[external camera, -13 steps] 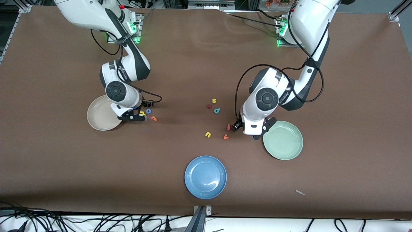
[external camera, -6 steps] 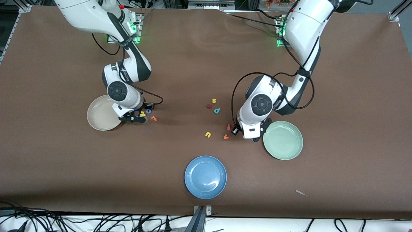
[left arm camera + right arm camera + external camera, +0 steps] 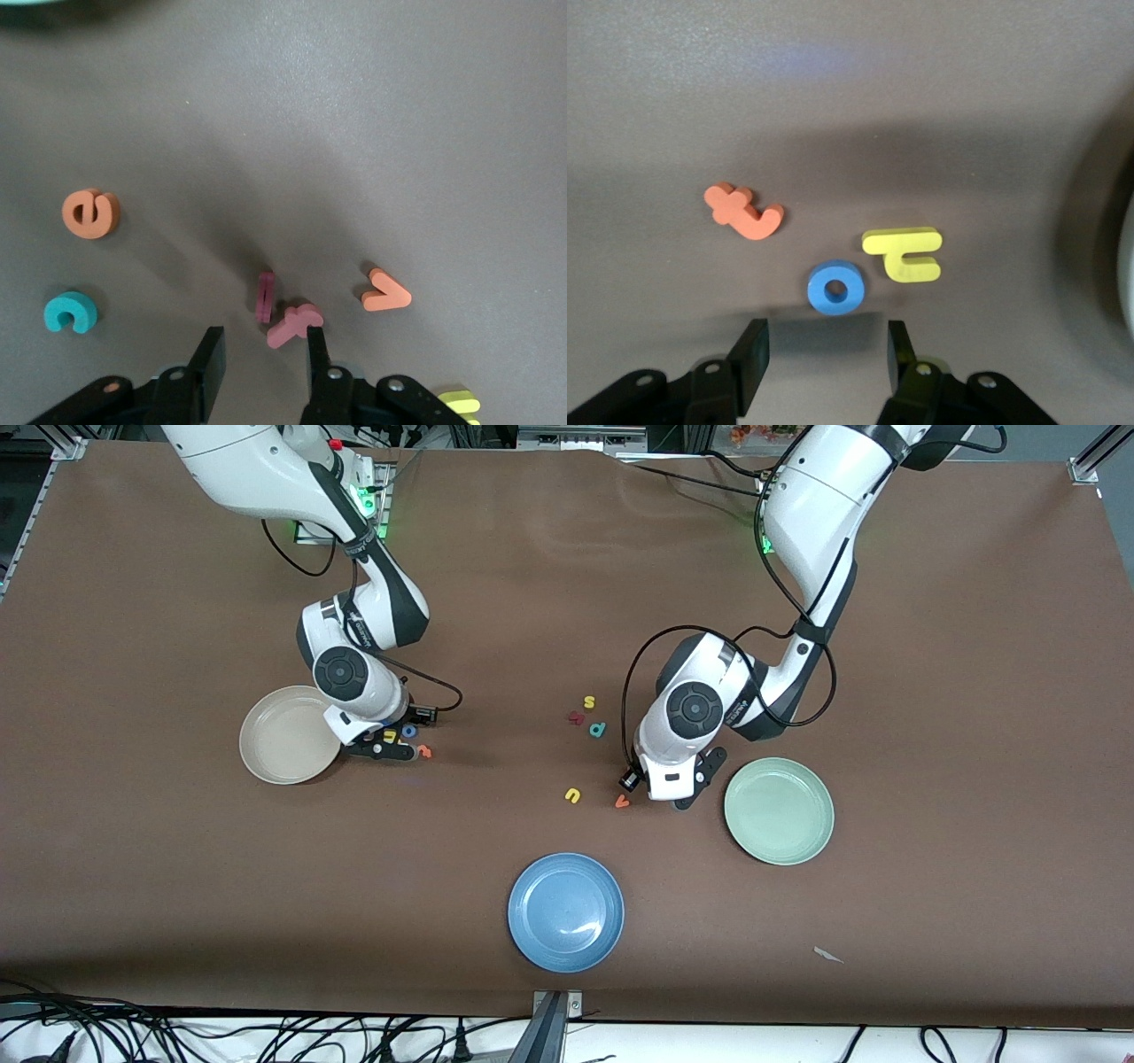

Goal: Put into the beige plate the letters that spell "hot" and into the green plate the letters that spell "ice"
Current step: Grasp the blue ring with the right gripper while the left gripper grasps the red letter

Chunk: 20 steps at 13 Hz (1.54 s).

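Both grippers low over bench letters.
Left gripper (image 3: 263, 347) fingers parted, straddling maroon i (image 3: 264, 297); right gripper (image 3: 826, 351) fingers parted before blue o (image 3: 836, 287).

We see a table (image 3: 930, 691) covered in a matt brown sheet with a fine, slightly rough, paper-like grain, and on it the small letters look like soft matt foam: the blue o (image 3: 836, 287), the yellow h (image 3: 904, 253), the orange t (image 3: 743, 212), the orange e (image 3: 89, 213), the teal c (image 3: 69, 312) and the maroon i (image 3: 264, 297). The blue plate (image 3: 532, 921) looks smooth and glossy, with a bright glint, while the beige plate (image 3: 266, 762) and the green plate (image 3: 797, 841) look smooth with a duller sheen. The arms wear glossy white shells, and the fingers (image 3: 750, 361) look like matt black plastic.
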{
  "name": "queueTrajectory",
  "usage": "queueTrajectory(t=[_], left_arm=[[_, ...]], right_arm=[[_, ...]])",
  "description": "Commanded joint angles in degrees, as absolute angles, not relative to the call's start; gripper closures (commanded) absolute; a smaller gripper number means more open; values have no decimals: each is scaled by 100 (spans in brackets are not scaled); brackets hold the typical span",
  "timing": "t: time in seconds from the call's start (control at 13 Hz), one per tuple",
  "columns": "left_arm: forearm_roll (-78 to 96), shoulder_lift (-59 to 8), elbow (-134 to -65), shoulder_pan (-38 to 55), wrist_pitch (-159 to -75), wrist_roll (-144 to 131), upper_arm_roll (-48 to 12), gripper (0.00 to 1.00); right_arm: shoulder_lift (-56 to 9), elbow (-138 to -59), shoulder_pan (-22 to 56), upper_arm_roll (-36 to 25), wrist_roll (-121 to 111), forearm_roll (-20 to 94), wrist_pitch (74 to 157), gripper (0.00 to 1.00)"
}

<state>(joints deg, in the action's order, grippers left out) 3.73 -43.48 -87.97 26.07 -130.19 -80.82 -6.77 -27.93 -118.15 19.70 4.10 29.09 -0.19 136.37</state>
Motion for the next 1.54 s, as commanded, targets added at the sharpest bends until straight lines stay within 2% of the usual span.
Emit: queueTrajectory(t=[0.0, 0.38, 0.77, 1.0, 1.08, 1.23, 1.31, 1.46], left_arm=[[132, -4482, -8684, 2681, -13017, -8200, -589, 55], [-52, -4509, -8701, 2663, -13017, -8226, -589, 57], [-123, -4570, -8701, 2663, -13017, -8235, -589, 59], [-123, -4657, -8649, 2654, -13078, -8235, -589, 62], [-123, -4710, -8657, 2646, -13287, -8227, -589, 62], [-132, -4746, -8684, 2654, -13412, -8227, -589, 63], [-132, -4737, -8684, 2663, -13403, -8235, -589, 72], [-132, -4702, -8684, 2663, -13403, -8323, -589, 99]], right_arm=[[-2795, -11839, 1969, 396, 2909, 9, 13772, 38], [-2935, -11848, 1969, 396, 2900, -35, 14176, 38], [-2988, -11848, 1934, 369, 2883, -35, 14194, 39], [-2988, -11839, 1916, 369, 2883, -35, 14168, 67], [-2988, -11839, 1916, 369, 2883, -35, 14168, 71], [-2988, -11839, 1916, 360, 2883, -35, 14159, 73], [-2988, -11839, 1907, 360, 2883, -35, 14159, 73], [-2971, -11821, 1907, 352, 2892, -35, 14142, 74]])
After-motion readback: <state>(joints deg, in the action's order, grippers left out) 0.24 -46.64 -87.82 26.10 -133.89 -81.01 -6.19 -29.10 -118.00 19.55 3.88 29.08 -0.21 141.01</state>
